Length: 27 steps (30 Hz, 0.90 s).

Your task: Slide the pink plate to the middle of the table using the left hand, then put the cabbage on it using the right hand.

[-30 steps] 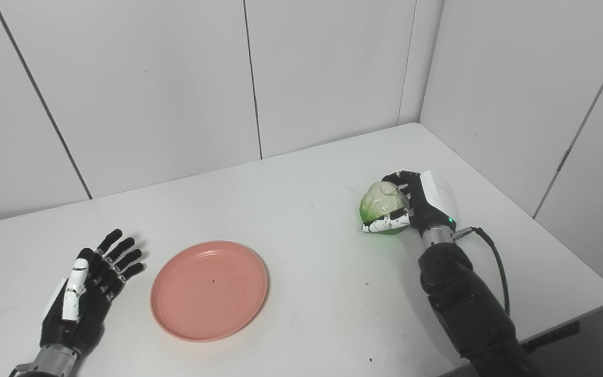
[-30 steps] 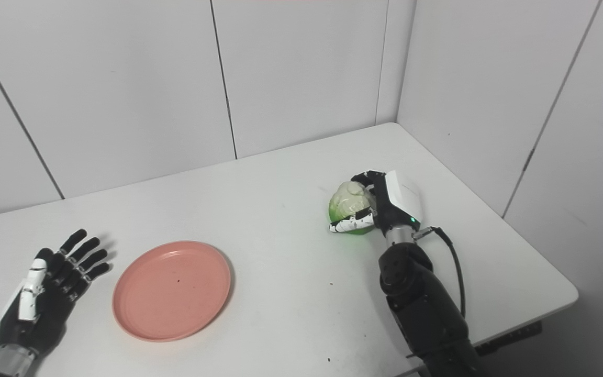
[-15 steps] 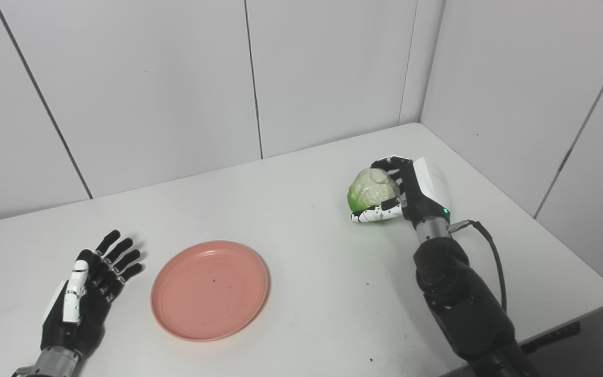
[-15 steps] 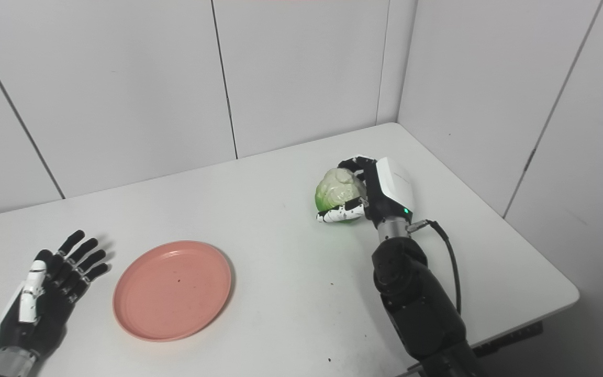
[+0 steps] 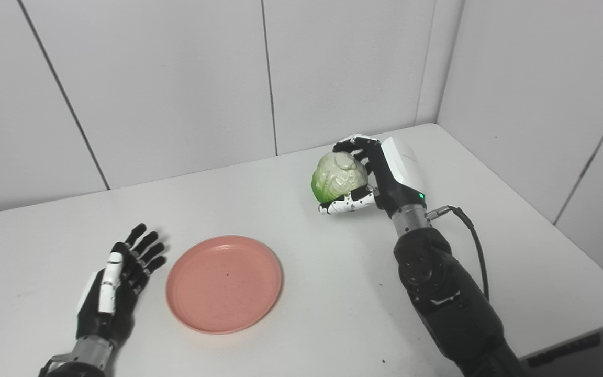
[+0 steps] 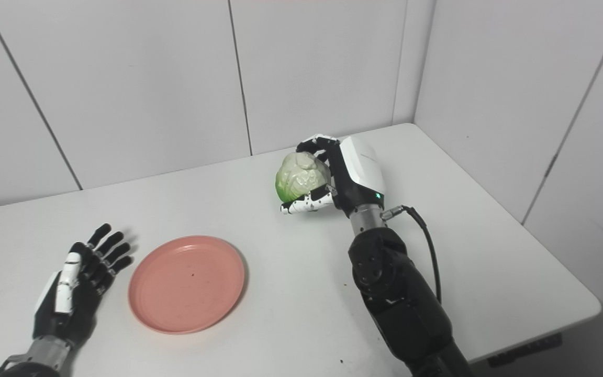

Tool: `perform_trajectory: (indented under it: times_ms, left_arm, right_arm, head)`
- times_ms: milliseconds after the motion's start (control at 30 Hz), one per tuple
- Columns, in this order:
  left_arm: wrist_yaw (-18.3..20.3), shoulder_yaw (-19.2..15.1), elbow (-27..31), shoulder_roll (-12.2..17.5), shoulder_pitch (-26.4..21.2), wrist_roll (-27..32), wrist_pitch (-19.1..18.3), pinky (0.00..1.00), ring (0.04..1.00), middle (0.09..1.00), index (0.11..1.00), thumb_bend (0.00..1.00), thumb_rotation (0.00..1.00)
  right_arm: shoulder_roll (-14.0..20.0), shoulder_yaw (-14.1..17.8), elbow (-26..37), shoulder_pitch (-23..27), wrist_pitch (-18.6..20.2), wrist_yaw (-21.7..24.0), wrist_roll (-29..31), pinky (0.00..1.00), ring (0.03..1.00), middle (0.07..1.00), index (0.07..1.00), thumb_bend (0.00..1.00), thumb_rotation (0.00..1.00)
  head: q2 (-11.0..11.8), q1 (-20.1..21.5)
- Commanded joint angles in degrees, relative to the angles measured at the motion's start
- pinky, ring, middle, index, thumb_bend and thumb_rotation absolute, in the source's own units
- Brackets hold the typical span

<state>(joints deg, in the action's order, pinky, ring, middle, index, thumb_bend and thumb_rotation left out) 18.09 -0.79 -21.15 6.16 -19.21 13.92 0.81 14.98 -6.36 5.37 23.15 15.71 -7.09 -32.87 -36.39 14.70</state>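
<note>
The pink plate (image 5: 224, 283) lies flat on the white table (image 5: 301, 246), near its middle. My right hand (image 5: 380, 175) is shut on the pale green cabbage (image 5: 338, 177) and holds it in the air, to the right of and behind the plate. My left hand (image 5: 115, 288) is open and empty, held on its side just left of the plate, apart from its rim. The same scene shows in the right eye view, with the cabbage (image 6: 301, 177) and the plate (image 6: 186, 283).
White wall panels (image 5: 176, 78) close the table at the back and right, meeting in a corner behind the cabbage. The table's right edge (image 5: 584, 251) and front edge lie near my right arm (image 5: 448, 303). A black cable runs from the right wrist.
My right hand has lifted the cabbage off the table and carried it left, toward the plate. The left hand and plate have not moved. The camera has shifted a little.
</note>
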Motion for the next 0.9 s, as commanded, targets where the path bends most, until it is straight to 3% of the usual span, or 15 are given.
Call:
perform_trajectory:
  times_ms: [0, 433, 500, 667, 867]
  left_arm:
    - [-1.9, 1.4, -0.4, -1.4, 2.6, -1.7, -4.9, 0.87, 0.884, 0.905, 0.895, 0.50, 1.00]
    - [-6.8, 4.0, 1.7, -6.1, 2.6, -5.5, -6.0, 0.88, 0.890, 0.909, 0.903, 0.47, 1.00]
    - [-7.2, 4.2, 1.4, -6.5, 2.5, -5.9, -6.0, 0.88, 0.894, 0.913, 0.908, 0.47, 1.00]
    - [-7.9, 4.3, 0.6, -7.5, 2.1, -6.4, -5.5, 0.89, 0.909, 0.923, 0.913, 0.47, 1.00]
    - [-8.3, 4.5, 0.6, -8.1, 2.0, -6.7, -5.6, 0.91, 0.924, 0.933, 0.925, 0.46, 1.00]
  right_arm:
    - [-0.1, -0.2, 1.7, 3.2, -1.8, 0.3, -0.7, 0.38, 0.395, 0.491, 0.527, 0.52, 0.00]
    - [-3.6, -5.6, -2.8, 6.3, -6.6, 2.0, 0.4, 0.34, 0.377, 0.493, 0.545, 0.51, 0.00]
    - [-4.2, -6.3, -3.3, 6.6, -6.8, 2.3, 0.5, 0.30, 0.363, 0.489, 0.560, 0.51, 0.00]
    - [-5.6, -8.6, -5.7, 7.0, -9.0, 2.3, -0.2, 0.35, 0.391, 0.497, 0.526, 0.52, 0.00]
    - [-7.0, -10.4, -7.9, 7.2, -8.7, 2.9, -0.8, 0.36, 0.392, 0.507, 0.524, 0.51, 0.00]
  head:
    - [0.2, -1.9]
    - [0.6, -14.3]
    - [0.6, -15.3]
    - [0.6, -16.4]
    - [0.3, -17.1]
